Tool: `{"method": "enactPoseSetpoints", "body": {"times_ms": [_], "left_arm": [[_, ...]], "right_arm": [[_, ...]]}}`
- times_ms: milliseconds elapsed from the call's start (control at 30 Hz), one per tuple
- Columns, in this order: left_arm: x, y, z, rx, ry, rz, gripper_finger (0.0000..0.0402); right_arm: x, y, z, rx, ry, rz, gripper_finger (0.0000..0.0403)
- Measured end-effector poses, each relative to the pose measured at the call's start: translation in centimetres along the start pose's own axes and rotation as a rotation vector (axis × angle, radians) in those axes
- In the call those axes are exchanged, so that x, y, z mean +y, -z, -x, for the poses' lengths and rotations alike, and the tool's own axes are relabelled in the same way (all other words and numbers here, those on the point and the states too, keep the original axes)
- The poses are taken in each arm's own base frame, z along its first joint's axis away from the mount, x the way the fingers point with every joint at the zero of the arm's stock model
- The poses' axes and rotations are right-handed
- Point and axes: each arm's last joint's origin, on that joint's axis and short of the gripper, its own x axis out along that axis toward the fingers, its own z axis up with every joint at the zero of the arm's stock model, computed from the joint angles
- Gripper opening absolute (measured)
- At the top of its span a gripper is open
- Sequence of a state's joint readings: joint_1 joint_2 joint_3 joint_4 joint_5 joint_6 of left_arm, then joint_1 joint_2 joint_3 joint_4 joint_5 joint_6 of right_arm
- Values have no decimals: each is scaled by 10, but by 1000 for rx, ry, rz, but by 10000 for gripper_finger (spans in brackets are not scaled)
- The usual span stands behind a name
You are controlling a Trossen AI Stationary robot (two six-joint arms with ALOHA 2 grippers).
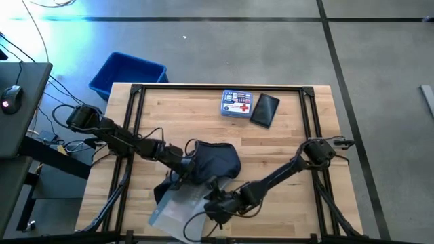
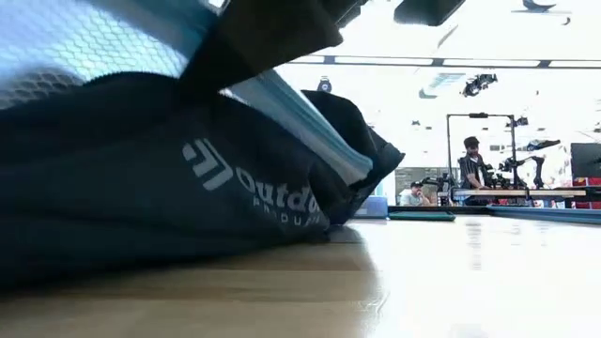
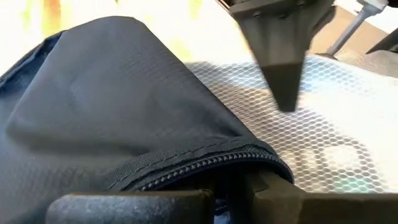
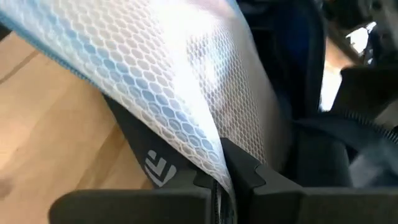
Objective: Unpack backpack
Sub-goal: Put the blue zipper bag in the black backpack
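Wooden table (image 1: pixel 285 146), near edge: backpack (image 1: pixel 215 161) gripped from both sides.
Left gripper (image 3: pixel 231 186) clenched on the zipper hem; right gripper (image 4: pixel 227 182) clenched on the mesh pouch (image 4: pixel 186 93). Risk: opposing pulls tear mesh or drag everything off the edge.

grey concrete floor (image 1: pixel 224 47) with dark seams; blue bin (image 1: pixel 127 74) beside the wooden table (image 1: pixel 285 139).

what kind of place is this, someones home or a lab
Most likely a robotics lab or workshop, not a home: a bare concrete floor with taped lines, a framed wooden table, and more rigs with people at benches in the background.
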State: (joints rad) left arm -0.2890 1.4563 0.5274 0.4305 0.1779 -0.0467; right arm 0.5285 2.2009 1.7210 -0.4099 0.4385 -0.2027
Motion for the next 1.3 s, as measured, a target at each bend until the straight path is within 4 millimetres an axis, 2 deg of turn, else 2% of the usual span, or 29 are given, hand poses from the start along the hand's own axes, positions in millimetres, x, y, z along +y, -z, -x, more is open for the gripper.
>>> {"method": "enactPoseSetpoints", "body": {"times_ms": [100,367,500,633,700,800,867,1133,1300], "left_arm": [[-1,0,0,0,-2,-1,0],[-1,0,0,0,-4,0,0],[-1,0,0,0,-4,0,0],[-1,0,0,0,-5,0,0],[-1,0,0,0,-5,0,0],[-1,0,0,0,-4,0,0],[-1,0,0,0,8,1,0],[-8,-9,0,-91,160,-26,0],[-12,-12,1,-118,271,-15,0]], "right_arm": [[-1,0,-1,-9,-52,-3,26],[10,-9,5,-92,-51,105,154],[17,-12,8,-113,-63,143,179],[17,-12,8,-116,-70,156,147],[16,-12,8,-113,-62,156,112],[14,-11,7,-102,-34,154,37],[14,-9,4,-82,-1,163,11],[15,14,-36,85,244,252,2],[-3,27,-51,168,282,259,1]]}}
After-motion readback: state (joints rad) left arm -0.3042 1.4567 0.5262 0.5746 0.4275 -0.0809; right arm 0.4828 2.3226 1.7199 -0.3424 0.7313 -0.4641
